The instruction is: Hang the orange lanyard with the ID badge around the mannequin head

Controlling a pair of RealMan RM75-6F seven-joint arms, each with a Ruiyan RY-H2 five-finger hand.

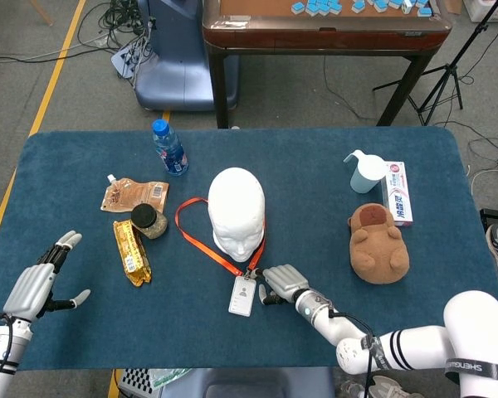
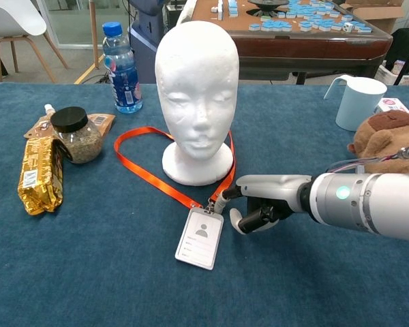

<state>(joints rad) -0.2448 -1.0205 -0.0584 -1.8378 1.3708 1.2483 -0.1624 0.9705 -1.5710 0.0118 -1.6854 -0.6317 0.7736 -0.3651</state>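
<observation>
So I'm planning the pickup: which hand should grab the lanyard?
Right. The right hand already has a fingertip at the lanyard clip above the badge; the left hand hovers open, far off at the table's edge.

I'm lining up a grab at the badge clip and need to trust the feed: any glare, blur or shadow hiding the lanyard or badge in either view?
Head view: even light, sharp; the orange lanyard and ID badge read clearly but small. Chest view: crisp up close, soft shadow under the right robot hand, slight sheen on the badge sleeve, no glare masking the clip.
</observation>
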